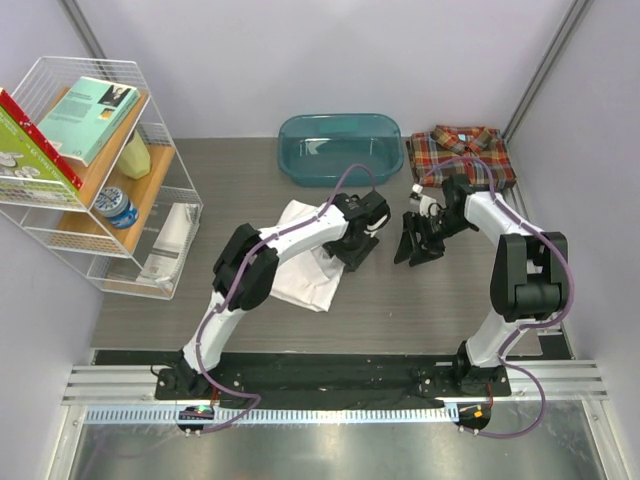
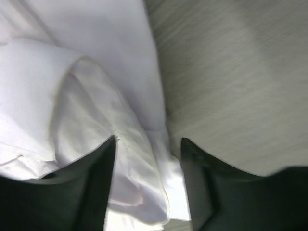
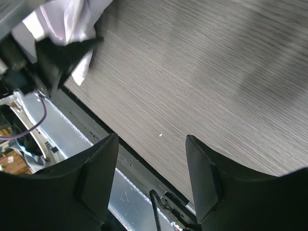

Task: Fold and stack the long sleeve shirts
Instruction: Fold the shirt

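Looking down on a grey wood-grain desk (image 1: 400,310), two robot arms reach in from the bottom edge of the frame. A white long sleeve shirt (image 1: 308,282) lies loosely bunched left of centre, partly under the left arm. A plaid shirt (image 1: 462,152) in red, orange and navy sits folded at the upper right, just beside a teal plastic tub (image 1: 340,148) at top centre.

The left pincer (image 2: 149,140) hangs low over the white shirt's edge nearest the frame's centre. Its jaws are parted, and a rumpled fold of cloth lies between them, not pinched. The right pincer (image 3: 151,139), near the middle of the frame, is parted too and holds nothing, with bare desk beneath it.

Both shirts look light, soft and limp. Lifted by a single point, the white one will likely sag and trail its sleeves. The best hold is probably a doubled edge such as a hem, cuff or shoulder seam, with one pincer at each corner so the cloth hangs flat for folding.
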Robot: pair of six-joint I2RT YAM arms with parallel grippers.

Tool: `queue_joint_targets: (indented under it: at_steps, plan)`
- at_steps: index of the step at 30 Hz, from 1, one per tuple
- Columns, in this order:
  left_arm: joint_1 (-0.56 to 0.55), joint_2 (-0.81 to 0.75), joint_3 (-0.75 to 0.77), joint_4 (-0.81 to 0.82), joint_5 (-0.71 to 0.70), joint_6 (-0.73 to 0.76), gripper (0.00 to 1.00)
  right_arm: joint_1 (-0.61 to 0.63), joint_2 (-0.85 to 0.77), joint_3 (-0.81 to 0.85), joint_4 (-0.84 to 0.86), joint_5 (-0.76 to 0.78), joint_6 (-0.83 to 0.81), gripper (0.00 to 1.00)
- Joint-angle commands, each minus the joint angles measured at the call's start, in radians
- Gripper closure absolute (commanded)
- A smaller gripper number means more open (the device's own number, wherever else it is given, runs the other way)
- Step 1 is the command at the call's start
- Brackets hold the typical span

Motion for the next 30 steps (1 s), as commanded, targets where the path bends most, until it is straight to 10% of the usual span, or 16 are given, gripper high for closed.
queue_joint_targets:
  at_steps: [1,6,17,24,30]
  plan:
    - [0.005,-0.118,0.074,-0.03,0.219,0.042,0.37,-0.023,0.0,0.008,0.015,-0.054,0.036,0.35]
    - [0.121,-0.386,-0.085,-0.019,0.506,0.238,0.32,-0.023,0.037,-0.024,0.087,-0.127,0.108,0.35]
    - [0.343,-0.405,-0.426,-0.067,0.45,0.781,0.51,0.026,0.148,-0.059,0.282,-0.252,0.249,0.39]
    - [0.3,-0.303,-0.525,0.015,0.403,0.741,0.62,-0.002,0.114,-0.082,0.249,-0.239,0.223,0.39]
    - [0.035,-0.184,-0.463,0.093,0.524,0.451,0.62,-0.085,0.134,-0.019,0.12,-0.201,0.136,0.4]
